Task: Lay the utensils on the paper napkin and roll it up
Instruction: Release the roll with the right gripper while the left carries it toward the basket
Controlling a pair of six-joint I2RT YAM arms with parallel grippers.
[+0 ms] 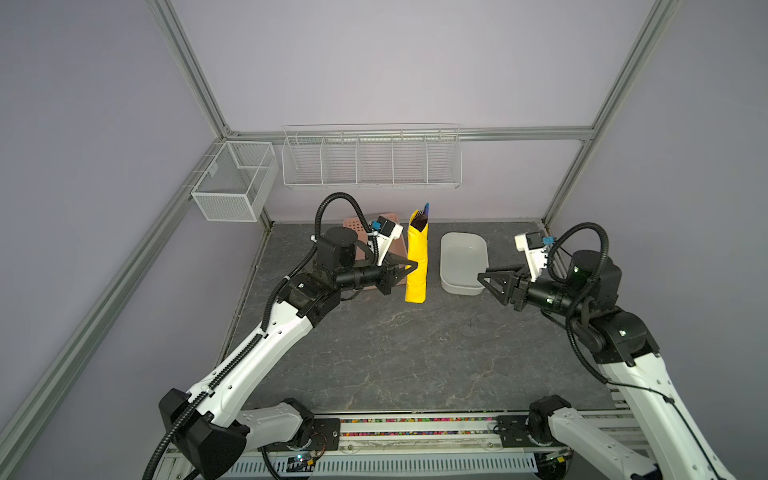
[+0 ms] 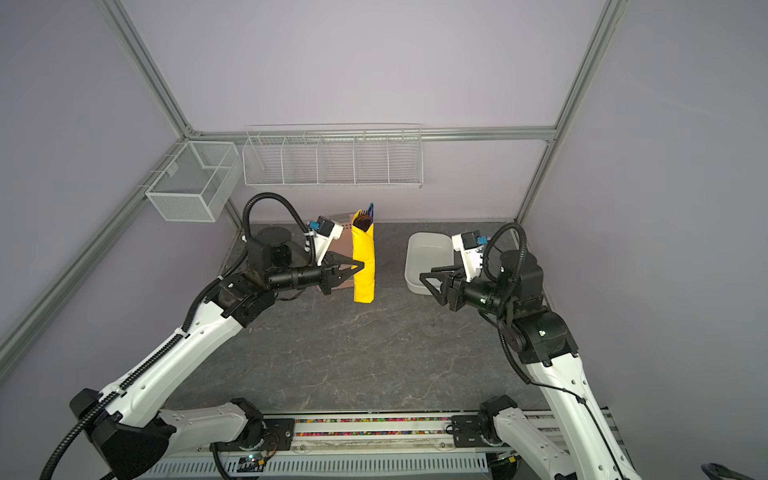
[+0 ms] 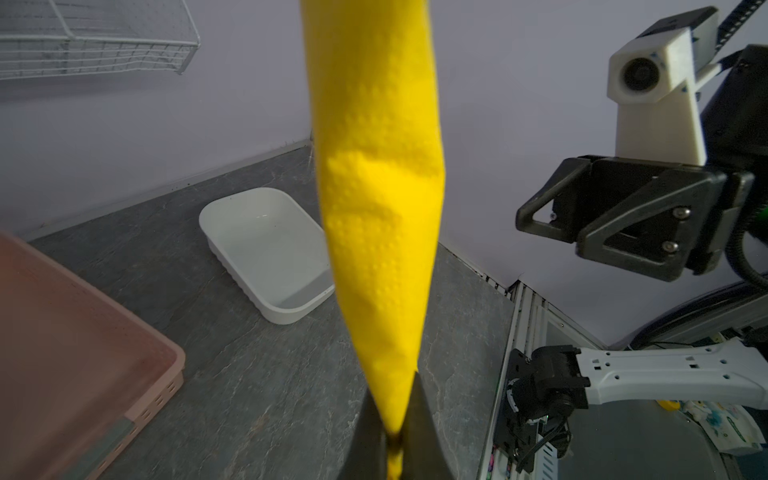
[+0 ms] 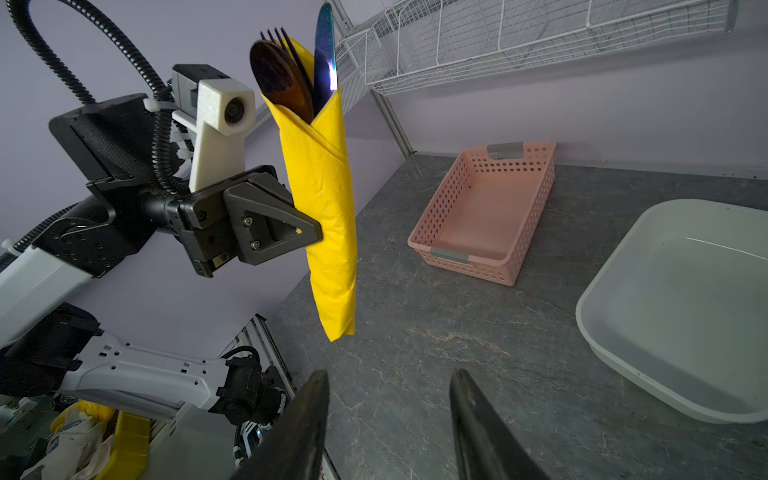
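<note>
3 utensils (image 4: 291, 75) poke from paper napkin (image 4: 330, 187) pinched by left gripper (image 4: 312, 235).

Yellow dimpled napkin (image 4: 324, 178), pink perforated basket (image 4: 534, 216), white tub (image 4: 685, 311), grey veined table (image 4: 457, 324)

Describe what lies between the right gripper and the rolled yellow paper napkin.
Only air, in the right wrist view, separates right gripper and yellow paper napkin; bare grey tabletop below.

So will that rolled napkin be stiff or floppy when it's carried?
Probably stiff: the napkin stands straight in the left pincer, utensils inside. Tipped, they might slide out: the top is open. Thin paper may tear where pinched.
</note>
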